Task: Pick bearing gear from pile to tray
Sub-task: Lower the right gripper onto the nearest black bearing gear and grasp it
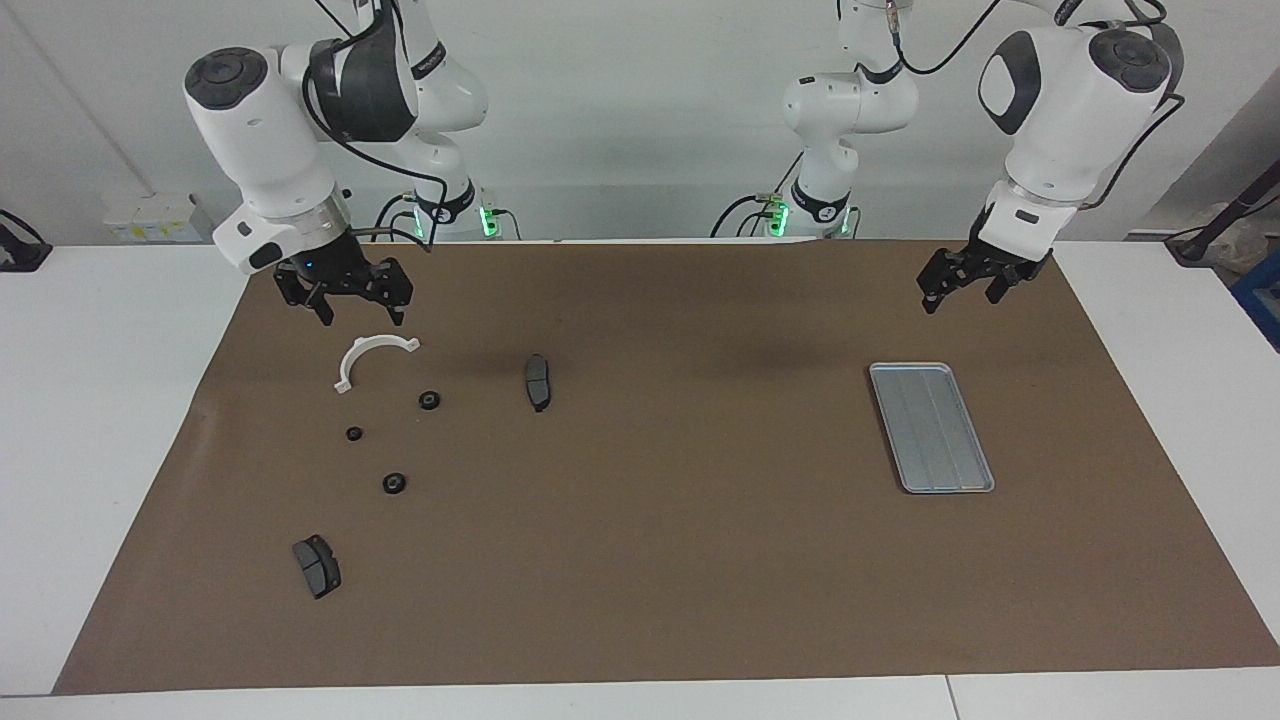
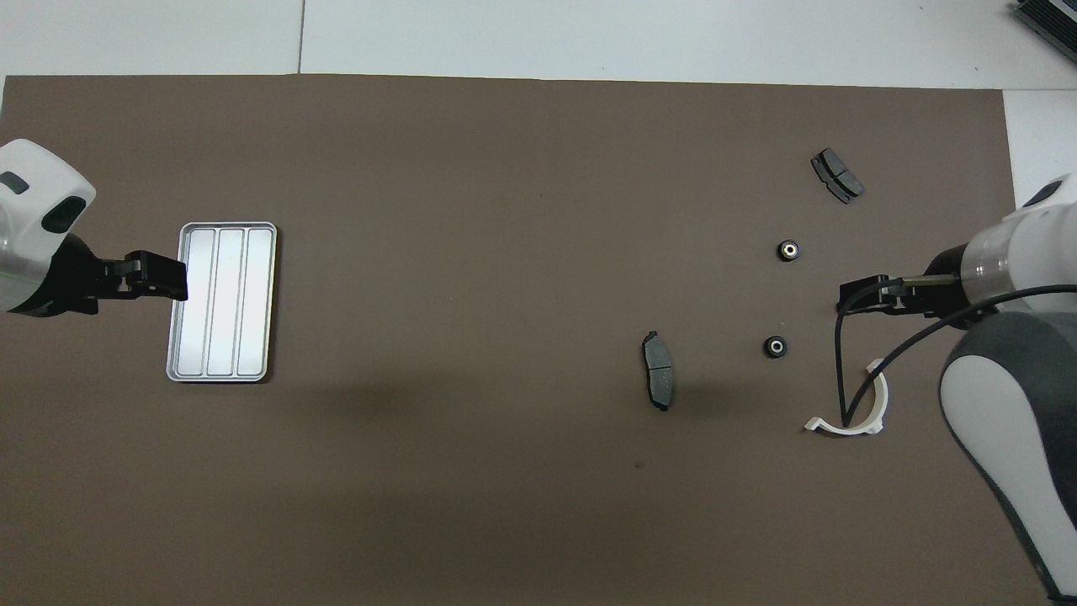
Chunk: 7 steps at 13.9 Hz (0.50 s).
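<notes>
here we see a brown mat over a white table, pale wall behind; small black gears lie toward the right arm's end, the tray toward the left arm's end, well apart. right gripper hangs spread wide over the small black gears; left gripper waits, also spread, holding nothing.

Even bright overhead lighting, both views sharp, soft diffuse arm shadows on the brown mat, darker patch near the tray, tray surface glares white in overhead view, no visible motion blur, no noticeable edge distortion
</notes>
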{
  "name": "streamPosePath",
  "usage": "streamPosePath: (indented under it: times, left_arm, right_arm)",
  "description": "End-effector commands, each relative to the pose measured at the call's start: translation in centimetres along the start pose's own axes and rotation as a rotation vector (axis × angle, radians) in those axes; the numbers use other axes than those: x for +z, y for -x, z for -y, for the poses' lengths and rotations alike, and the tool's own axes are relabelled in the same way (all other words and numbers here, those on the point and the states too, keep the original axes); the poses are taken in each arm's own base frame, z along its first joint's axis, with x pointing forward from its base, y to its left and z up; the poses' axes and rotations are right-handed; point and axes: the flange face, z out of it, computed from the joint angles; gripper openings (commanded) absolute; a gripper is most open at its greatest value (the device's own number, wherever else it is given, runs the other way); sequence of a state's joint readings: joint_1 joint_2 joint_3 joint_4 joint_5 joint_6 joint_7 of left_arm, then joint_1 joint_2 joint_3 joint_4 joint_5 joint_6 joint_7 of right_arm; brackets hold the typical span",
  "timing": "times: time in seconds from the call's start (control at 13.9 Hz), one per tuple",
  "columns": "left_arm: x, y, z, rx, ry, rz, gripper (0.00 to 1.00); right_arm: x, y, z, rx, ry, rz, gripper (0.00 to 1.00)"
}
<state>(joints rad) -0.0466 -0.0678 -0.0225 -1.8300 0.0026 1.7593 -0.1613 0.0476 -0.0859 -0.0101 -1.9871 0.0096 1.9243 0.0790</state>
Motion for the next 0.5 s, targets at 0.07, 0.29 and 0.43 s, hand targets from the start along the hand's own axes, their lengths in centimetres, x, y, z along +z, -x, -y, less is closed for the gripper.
streamPosePath:
  times: [0.07, 0.29, 0.43]
  left_arm:
    - [0.0, 0.2, 0.0, 0.012, -0.007, 0.005, 1.00]
    - [0.0, 0.2, 0.0, 0.012, -0.007, 0.005, 1.00]
    - [0.0, 0.2, 0.0, 0.012, -0.007, 0.005, 1.00]
  right_arm:
    - [6.0, 0.8, -0.3, -0.025, -0.015, -0.016, 1.00]
    - [10.9, 0.1, -0.3, -0.024, -0.012, 0.007, 1.00]
    - [13.3, -0.1, -0.3, -0.023, -0.011, 0.008, 0.98]
